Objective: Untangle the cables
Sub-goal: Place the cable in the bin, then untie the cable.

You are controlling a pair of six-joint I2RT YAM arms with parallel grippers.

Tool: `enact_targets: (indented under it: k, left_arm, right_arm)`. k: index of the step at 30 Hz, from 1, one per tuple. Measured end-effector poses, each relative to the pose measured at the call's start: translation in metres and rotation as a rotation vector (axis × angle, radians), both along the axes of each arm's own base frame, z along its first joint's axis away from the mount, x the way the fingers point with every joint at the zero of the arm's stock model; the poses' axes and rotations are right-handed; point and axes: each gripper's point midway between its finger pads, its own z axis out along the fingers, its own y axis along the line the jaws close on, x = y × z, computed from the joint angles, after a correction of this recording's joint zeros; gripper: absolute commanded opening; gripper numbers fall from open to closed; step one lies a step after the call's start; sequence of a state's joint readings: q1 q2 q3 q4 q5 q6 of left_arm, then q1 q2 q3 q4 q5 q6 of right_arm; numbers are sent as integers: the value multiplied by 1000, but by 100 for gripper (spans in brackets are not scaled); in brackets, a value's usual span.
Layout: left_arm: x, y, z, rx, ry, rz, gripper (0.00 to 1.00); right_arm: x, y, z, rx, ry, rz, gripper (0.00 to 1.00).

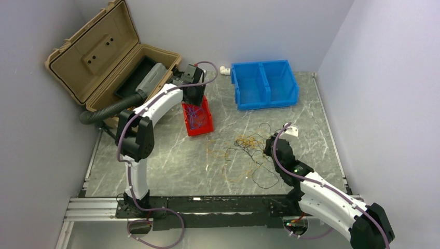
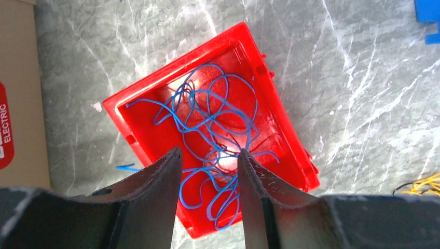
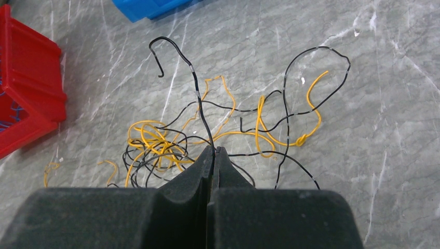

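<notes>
Right wrist camera: the right gripper (image 3: 214, 150) is pinched shut on a thin black wire (image 3: 198, 93) rising from a loose tangle of yellow-orange and black wires (image 3: 155, 142), which lies right of the small red plastic bin (image 2: 288, 135). Above that bin the left gripper (image 2: 210, 155) hangs part-open and empty, with thin blue wires (image 2: 212, 119) sorted inside. Yellow and black are not yet parted; perhaps a third done. Left of the bin, a tan case's red label (image 2: 4, 124) reads "ELECTRIC".

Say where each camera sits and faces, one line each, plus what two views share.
Top external: above, behind the bases, looking down at the table; left arm, right arm show.
Left wrist: over the red bin, looking down at blue wires; left fingers parted.
Right wrist: low over yellow wires; right fingers shut on a black wire.
Shared: red bin, in both wrist views.
</notes>
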State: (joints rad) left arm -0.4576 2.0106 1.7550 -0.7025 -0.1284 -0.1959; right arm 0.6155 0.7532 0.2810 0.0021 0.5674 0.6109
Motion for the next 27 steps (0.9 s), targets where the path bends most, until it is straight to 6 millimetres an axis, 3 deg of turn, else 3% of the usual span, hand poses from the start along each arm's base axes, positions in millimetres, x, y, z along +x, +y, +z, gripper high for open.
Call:
enact_targets:
  k: [3, 8, 15, 19, 27]
  left_arm:
    - [-7, 4, 8, -4, -8, 0, 43]
    - [-12, 5, 14, -12, -15, -2, 47]
    - [-23, 0, 1, -43, 28, -26, 55]
    - [-41, 3, -9, -56, 58, -41, 54]
    - [-48, -8, 16, -116, 18, -81, 53]
  right_arm:
    - [0, 0, 0, 0, 0, 0, 0]
    - [0, 0, 0, 1, -1, 0, 0]
    - [0, 0, 1, 2, -3, 0, 0]
    - [1, 1, 1, 4, -5, 0, 0]
    - [1, 0, 1, 3, -5, 0, 0]
